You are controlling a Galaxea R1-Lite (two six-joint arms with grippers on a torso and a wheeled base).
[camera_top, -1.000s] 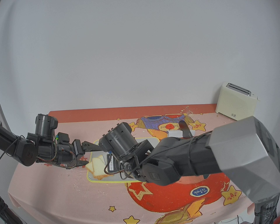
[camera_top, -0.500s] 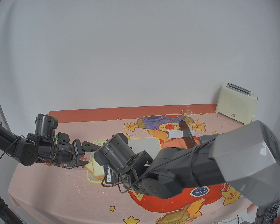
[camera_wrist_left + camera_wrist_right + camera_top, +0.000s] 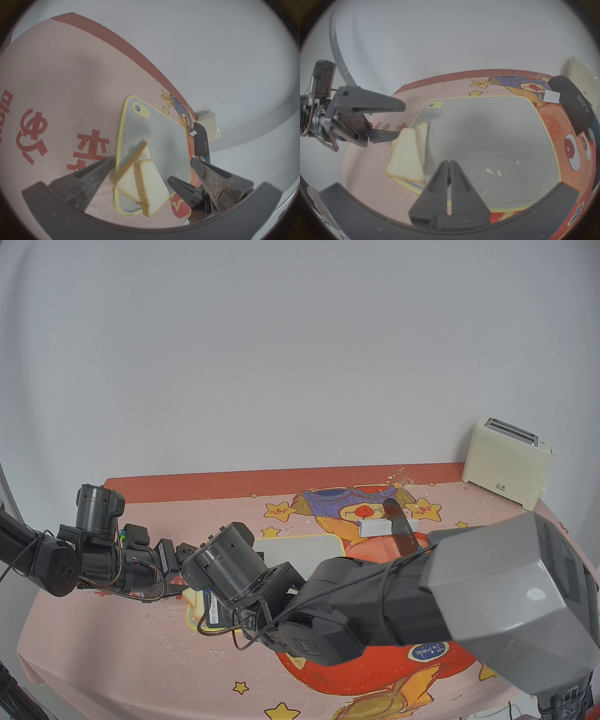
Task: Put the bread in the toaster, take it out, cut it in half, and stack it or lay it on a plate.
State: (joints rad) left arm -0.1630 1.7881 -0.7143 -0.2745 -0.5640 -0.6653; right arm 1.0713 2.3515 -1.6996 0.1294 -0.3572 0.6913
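Currently bread halves [image 3: 407, 153] lean together at cutting board's [image 3: 487, 134] 8 o'clock corner, seemingly overhanging the bench [image 3: 112, 640]. L end effector [image 3: 152, 160] gapes wide at their 9 o'clock, empty; R end effector [image 3: 449, 162] pinched closed, empty, approx. 3 o'clock.

Matt plastic board [image 3: 487, 134], porous bread [image 3: 404, 154] (crumbly)

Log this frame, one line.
bread: two halves leaning together at board edge | left gripper: jaws open, by bread | right gripper: jaws shut, over board beside bread | knife: right of board
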